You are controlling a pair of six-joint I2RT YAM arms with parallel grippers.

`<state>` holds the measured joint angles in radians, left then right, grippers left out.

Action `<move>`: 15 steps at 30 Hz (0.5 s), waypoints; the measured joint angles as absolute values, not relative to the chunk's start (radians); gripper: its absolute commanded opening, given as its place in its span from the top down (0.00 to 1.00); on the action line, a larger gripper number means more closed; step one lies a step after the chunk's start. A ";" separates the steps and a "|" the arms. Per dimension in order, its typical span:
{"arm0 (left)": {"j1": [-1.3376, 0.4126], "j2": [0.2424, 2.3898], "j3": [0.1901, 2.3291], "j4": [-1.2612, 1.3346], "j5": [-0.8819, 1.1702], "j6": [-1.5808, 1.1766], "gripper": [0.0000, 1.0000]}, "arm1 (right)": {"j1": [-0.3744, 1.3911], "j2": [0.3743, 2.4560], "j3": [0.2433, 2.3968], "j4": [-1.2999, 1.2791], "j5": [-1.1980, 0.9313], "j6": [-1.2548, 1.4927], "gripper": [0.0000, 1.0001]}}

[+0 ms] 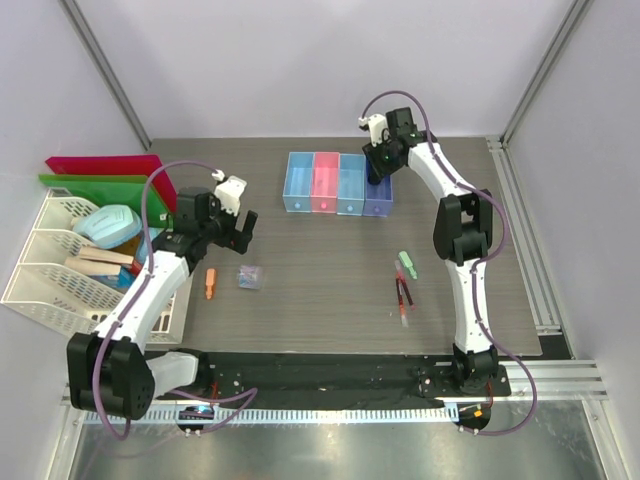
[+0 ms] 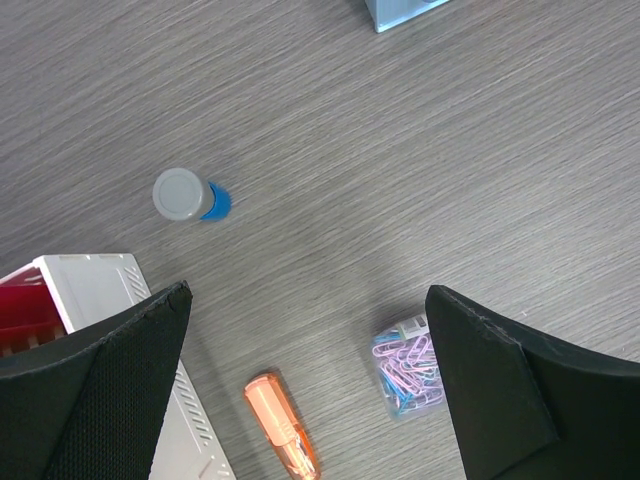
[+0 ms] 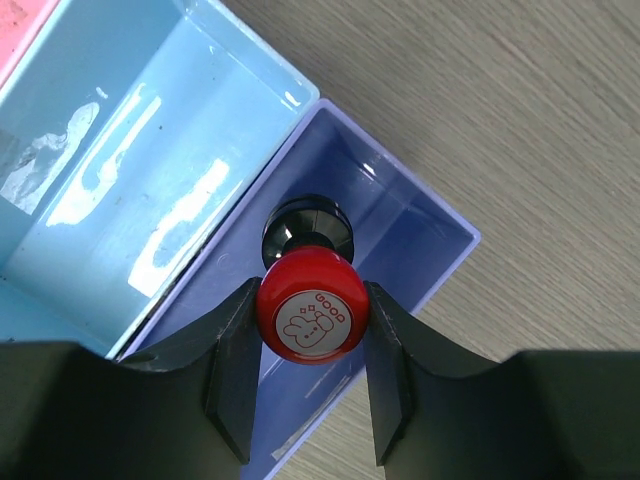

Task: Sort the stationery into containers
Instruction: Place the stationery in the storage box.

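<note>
The four joined boxes (image 1: 338, 183) stand at the back middle. My right gripper (image 1: 378, 165) is letting go of the red-topped stamp in the purple box (image 3: 420, 230), beside the light blue box (image 3: 150, 150). My left gripper (image 1: 240, 228) is open and empty above the table. Below it lie the orange marker (image 2: 283, 425) and a clear packet of paper clips (image 2: 405, 365). A grey-capped bottle (image 2: 190, 195) lies farther off. The marker (image 1: 210, 284), packet (image 1: 250, 277), green eraser (image 1: 407, 264) and red-and-black pens (image 1: 402, 295) lie on the table.
White mesh trays (image 1: 60, 260) with a pale blue object (image 1: 107, 225) stand at the left, and a corner of them shows by my left finger (image 2: 90, 285). Red (image 1: 105, 165) and green (image 1: 90, 183) folders stand behind them. Walls close in the table.
</note>
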<state>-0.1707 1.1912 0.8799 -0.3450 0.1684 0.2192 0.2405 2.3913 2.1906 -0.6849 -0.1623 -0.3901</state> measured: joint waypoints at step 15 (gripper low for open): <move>-0.171 1.227 0.863 -0.271 0.095 0.217 0.00 | 0.253 2.331 2.152 -0.653 -0.147 -0.389 0.17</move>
<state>-0.1707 1.2266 0.8631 -0.2707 0.0948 0.2169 0.2535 2.3306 2.1525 -0.6529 -0.1471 -0.3885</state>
